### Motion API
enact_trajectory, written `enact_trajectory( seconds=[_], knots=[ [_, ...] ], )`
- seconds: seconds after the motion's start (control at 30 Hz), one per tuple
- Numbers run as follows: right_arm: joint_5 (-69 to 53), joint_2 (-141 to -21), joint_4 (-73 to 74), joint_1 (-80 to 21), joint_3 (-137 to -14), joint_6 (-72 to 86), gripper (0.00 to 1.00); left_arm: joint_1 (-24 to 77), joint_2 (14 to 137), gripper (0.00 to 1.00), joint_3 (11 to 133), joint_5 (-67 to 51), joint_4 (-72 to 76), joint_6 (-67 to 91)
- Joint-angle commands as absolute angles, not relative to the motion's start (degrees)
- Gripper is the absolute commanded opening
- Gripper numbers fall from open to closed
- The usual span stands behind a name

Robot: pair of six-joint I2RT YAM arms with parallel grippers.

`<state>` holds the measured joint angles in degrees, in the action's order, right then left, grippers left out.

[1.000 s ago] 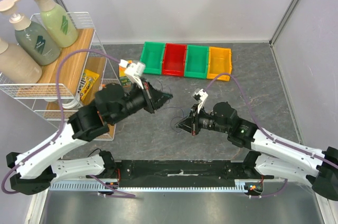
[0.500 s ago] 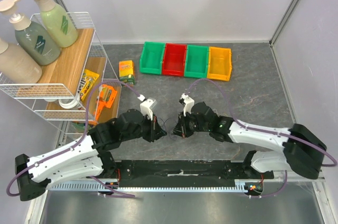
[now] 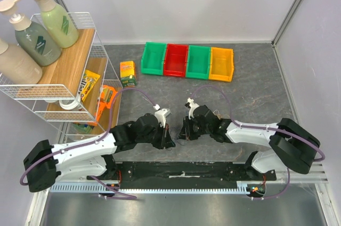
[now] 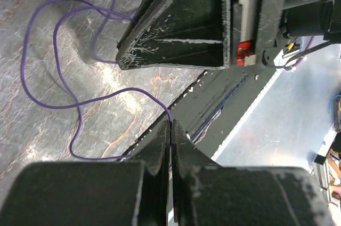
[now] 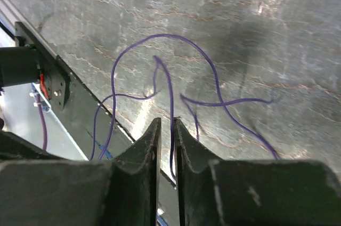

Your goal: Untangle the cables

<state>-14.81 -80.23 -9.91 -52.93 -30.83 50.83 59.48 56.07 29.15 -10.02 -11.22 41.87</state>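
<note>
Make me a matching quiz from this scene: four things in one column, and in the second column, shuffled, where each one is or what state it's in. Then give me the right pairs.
Column one:
1. left gripper
2. purple cable
3. yellow box
4. orange bin

Column two:
A. rightmost of four in a row
B. lying in loops on the table
C. shut on the cable
D. just left of the leftmost green bin

Pairs: 1-C, 2-B, 3-D, 4-A.

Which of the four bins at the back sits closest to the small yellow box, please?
The green bin at the left end of the row; the box lies just left of it.
</note>
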Motion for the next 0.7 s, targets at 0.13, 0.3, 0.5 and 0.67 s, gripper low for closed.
enact_trajectory(
  seconds=[0.13,0.3,0.5,0.67],
  knots=[
    [-13.89,-71.47,-0.09,-51.16,-30.32,45.70,0.33,59.41,64.25,0.02,30.41,-15.29,-2.64,40.79],
    [-14.06,-67.77,-0.09,-50.01,-28.92,45.44,0.46,59.33,59.87,0.39,26.90,-14.85,-0.18,41.92],
    [-16.43,-68.20,2.46,-49.57,-29.88,42.10,0.67,59.41,49.86,0.73,27.16,-15.47,-4.73,42.54],
    [-13.63,-68.12,8.25,-49.66,-34.62,41.65,0.80,59.41,41.33,0.82,29.79,-14.95,-13.08,41.49]
  ],
)
